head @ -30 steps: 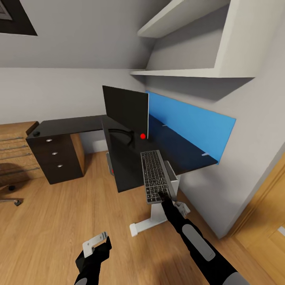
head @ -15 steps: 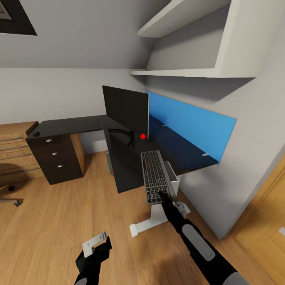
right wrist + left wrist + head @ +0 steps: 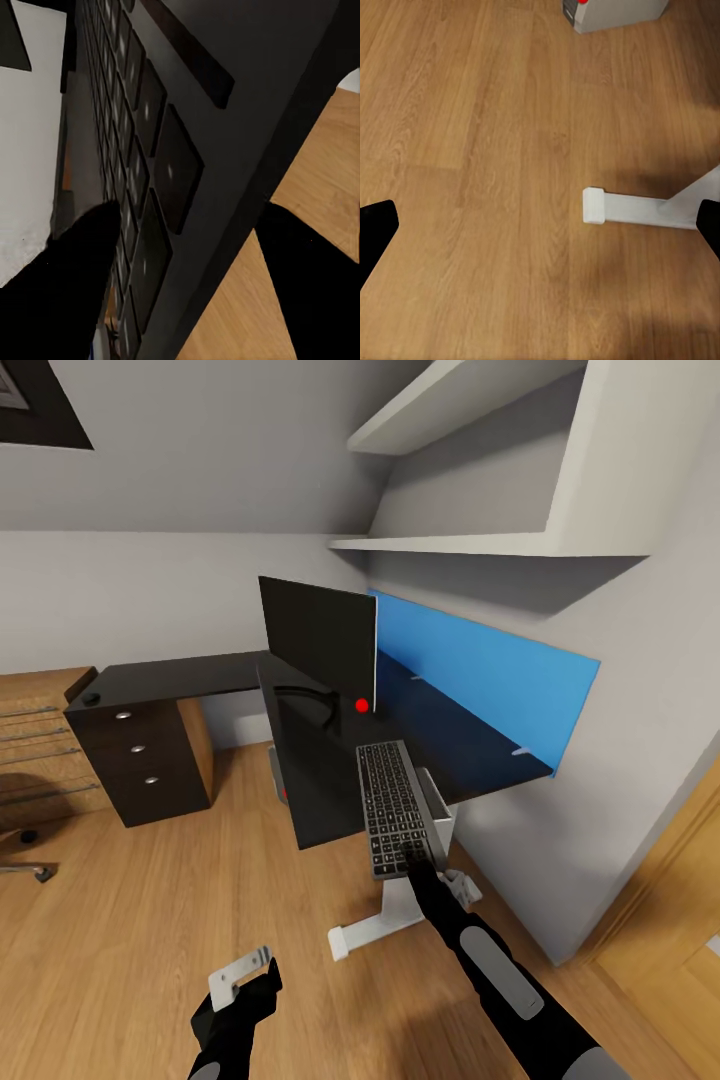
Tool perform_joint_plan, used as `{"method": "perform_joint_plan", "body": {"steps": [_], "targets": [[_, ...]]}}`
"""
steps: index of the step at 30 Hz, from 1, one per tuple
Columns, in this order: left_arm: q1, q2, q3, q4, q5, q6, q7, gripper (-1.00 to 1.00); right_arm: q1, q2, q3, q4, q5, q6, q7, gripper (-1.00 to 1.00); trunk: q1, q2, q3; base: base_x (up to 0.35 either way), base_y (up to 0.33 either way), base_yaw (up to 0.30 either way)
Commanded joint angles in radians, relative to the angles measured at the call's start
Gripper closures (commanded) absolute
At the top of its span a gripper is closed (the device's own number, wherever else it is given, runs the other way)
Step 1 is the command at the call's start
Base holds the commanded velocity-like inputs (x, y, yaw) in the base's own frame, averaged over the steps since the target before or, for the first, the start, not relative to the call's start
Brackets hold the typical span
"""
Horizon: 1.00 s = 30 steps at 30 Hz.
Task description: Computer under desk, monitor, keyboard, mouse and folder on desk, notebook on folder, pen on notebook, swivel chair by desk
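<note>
Where the keyboard [image 3: 394,806] overhangs the desk [image 3: 310,780], its near edge is clamped by the right gripper [image 3: 414,864]; the left gripper [image 3: 240,973] is held apart, empty, over the floor [image 3: 150,920].

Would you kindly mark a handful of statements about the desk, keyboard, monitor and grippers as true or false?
1. The slim grey-framed keyboard lies fully on the glossy black L-shaped desk. False: its near end overhangs the desk's front edge.
2. The right gripper grips the keyboard's near end. True.
3. The wide black flat monitor stands on the floor. False: it stands on the desk.
4. The left gripper holds a blue folder. False: it is open and empty above the wood floor.
5. A small grey tower computer with a red light sits under the desk. True.
</note>
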Motion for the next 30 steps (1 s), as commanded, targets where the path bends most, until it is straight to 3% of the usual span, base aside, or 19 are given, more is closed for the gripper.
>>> {"method": "perform_joint_plan", "body": {"steps": [1,9,18,25,30], "targets": [[0.000,0.001,-0.001,-0.002,0.003,0.005,0.006,-1.00,-0.001,-0.001,0.004,-0.002,-0.008,-0.005,-0.005,1.00,0.000,0.000,-0.001,0.000,0.000,0.000],[0.000,0.001,-0.001,-0.002,0.003,0.005,0.007,-1.00,0.000,-0.001,0.005,-0.002,-0.008,-0.005,-0.002,1.00,0.000,0.000,-0.001,0.000,0.000,0.000],[0.000,0.001,-0.002,-0.001,0.002,0.005,0.008,-1.00,0.000,-0.001,0.006,-0.004,-0.008,-0.007,-0.002,1.00,-0.035,0.063,0.027,0.000,0.000,0.000],[0.000,0.001,-0.003,0.009,0.003,0.005,0.010,-1.00,0.000,-0.001,0.006,-0.005,-0.008,-0.007,-0.002,1.00,-0.035,0.063,0.027,-0.001,0.000,0.000],[0.000,0.000,-0.003,0.013,0.002,0.005,0.010,-1.00,0.000,-0.001,0.007,-0.006,-0.008,-0.007,-0.002,1.00,-0.035,0.063,0.027,-0.216,0.000,0.000]]}}
